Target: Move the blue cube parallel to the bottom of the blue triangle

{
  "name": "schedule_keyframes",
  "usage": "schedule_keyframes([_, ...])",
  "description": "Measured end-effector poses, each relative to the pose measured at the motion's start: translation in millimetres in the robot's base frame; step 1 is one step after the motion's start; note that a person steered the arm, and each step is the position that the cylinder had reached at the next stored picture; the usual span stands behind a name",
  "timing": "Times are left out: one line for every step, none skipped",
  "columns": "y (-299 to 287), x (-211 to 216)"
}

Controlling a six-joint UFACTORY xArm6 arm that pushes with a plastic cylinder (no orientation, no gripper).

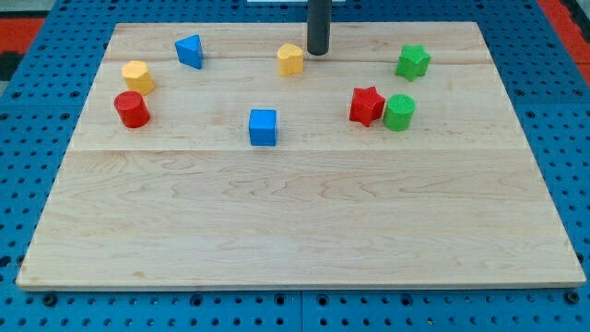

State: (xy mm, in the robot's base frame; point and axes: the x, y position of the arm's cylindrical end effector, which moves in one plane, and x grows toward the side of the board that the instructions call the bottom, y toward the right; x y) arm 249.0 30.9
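Rod tip sitting at the bench's [295, 231] top edge

My tip [318, 53], no grasping hand, is standing just right of the yellow block [290, 59], touching nothing; blue cube [263, 127] is lying below-right of the blue triangle [190, 51].

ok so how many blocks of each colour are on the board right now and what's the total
Blue: 2, the triangle and the cube
Yellow: 2, one at the view's left, one beside my tip
Red: 2, a cylinder and a star
Green: 2, a star and a cylinder
Total: 8
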Motion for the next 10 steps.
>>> schedule_keyframes([0.0,-0.1])
schedule_keyframes([0.0,-0.1])
schedule_keyframes([6.2,6.6])
schedule_keyframes([6.2,20.4])
schedule_keyframes([-8.5,50.8])
schedule_keyframes([-17.0,94.5])
schedule_keyframes([-55.5,135.1])
schedule_keyframes([-60.2,166.3])
schedule_keyframes([-60.8,181.0])
schedule_keyframes([-61.7,181.0])
